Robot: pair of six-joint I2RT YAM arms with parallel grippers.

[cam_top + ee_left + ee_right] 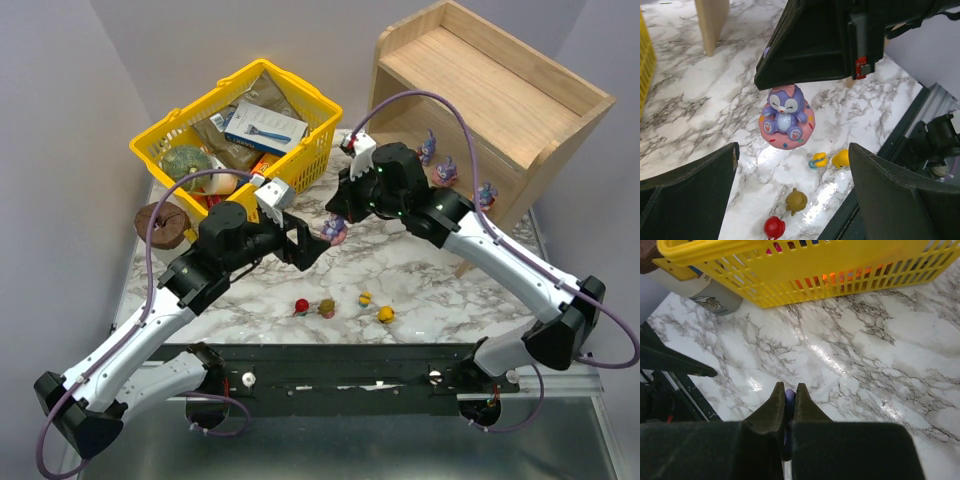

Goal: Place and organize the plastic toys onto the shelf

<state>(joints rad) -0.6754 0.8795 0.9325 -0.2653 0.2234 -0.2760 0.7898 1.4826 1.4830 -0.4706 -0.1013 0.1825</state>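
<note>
A purple long-eared toy (786, 117) sits on a pink ring, its ear tip (789, 395) pinched by my right gripper (788, 386), which is shut on it from above near the table's middle (340, 218). The toy hangs in the air, clear of the marble. My left gripper (793, 150) stands wide open just left of this toy (333, 231), one finger on each side in its wrist view. Three more purple toys (445, 170) stand on the lower tier of the wooden shelf (560, 100). Red (301, 306), olive (326, 307) and two yellow toys (386, 315) lie near the front edge.
A yellow basket (310, 160) full of grocery packets and a green gourd (187, 163) stands at the back left, close above my right gripper's view. A brown ring-shaped thing (160, 222) lies left of the basket. A black rail (340, 375) runs along the near edge.
</note>
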